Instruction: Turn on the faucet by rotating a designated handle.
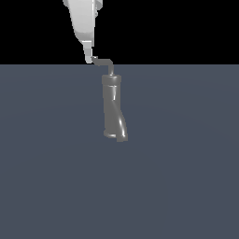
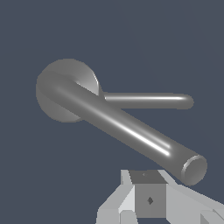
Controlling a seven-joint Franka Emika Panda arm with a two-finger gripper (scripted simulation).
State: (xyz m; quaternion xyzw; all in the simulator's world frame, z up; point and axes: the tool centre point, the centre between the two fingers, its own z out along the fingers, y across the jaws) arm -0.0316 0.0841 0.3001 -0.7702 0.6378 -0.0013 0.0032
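White blocky pincer (image 1: 88,58) sits at the hooked tip of the thin grey bent rod handle (image 1: 103,62); can't tell if it's apart or clamped. Right of it, the glossy twisted faucet column (image 1: 113,109) stands mid-counter (image 1: 186,177). Shallow contact, so it'll probably slip off when pushing.

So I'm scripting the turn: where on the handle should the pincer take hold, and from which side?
Probably near the free hooked tip of the handle, farthest from the faucet column, for leverage. The rod is thin and juts toward the exterior view's left, where the pincer already sits, so approach from above there.
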